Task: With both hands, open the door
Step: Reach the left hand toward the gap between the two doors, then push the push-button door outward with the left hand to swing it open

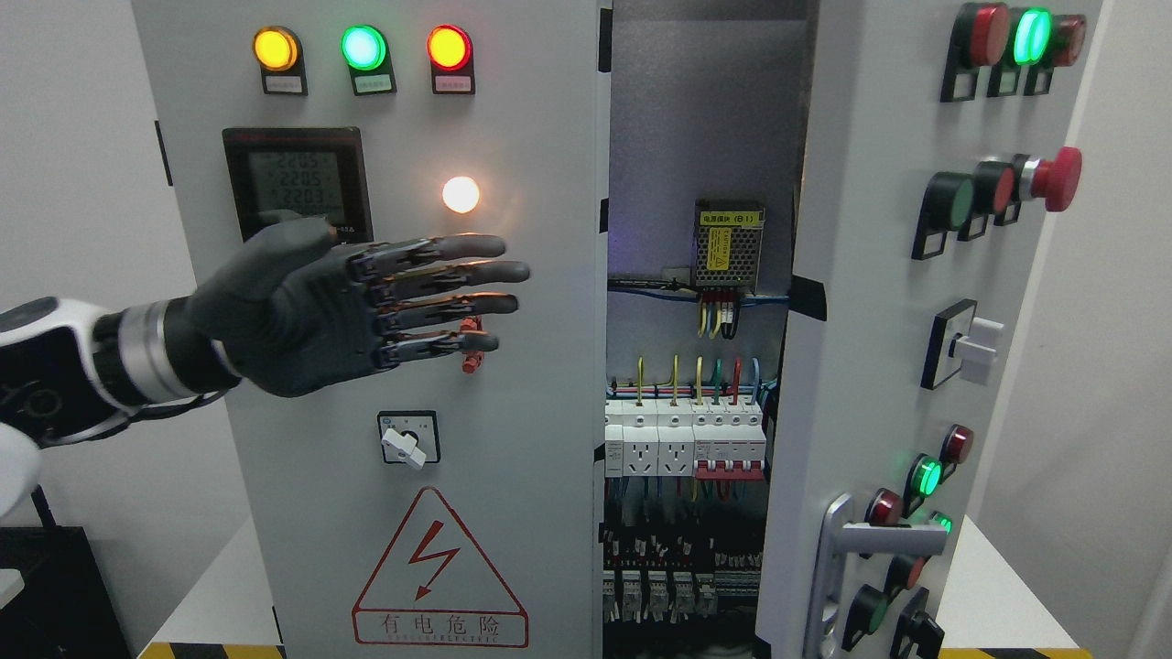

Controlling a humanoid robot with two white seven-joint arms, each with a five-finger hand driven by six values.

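A grey electrical cabinet fills the head view. Its left door (513,439) is closed flat and carries three lit lamps, a meter display (298,181), a white lamp, a rotary switch (408,441) and a red warning triangle. My left hand (403,297) hovers in front of this door below the meter, fingers straight and spread, holding nothing. The right door (879,366) stands swung open toward me, at an angle, with a silver lever handle (870,540) low down and buttons along its face. My right hand is out of view.
Between the doors the cabinet interior (696,366) shows a power supply, coloured wires and rows of breakers. A red mushroom button (1053,178) and a white knob (975,348) stick out from the right door. The cabinet stands on a white table (998,595).
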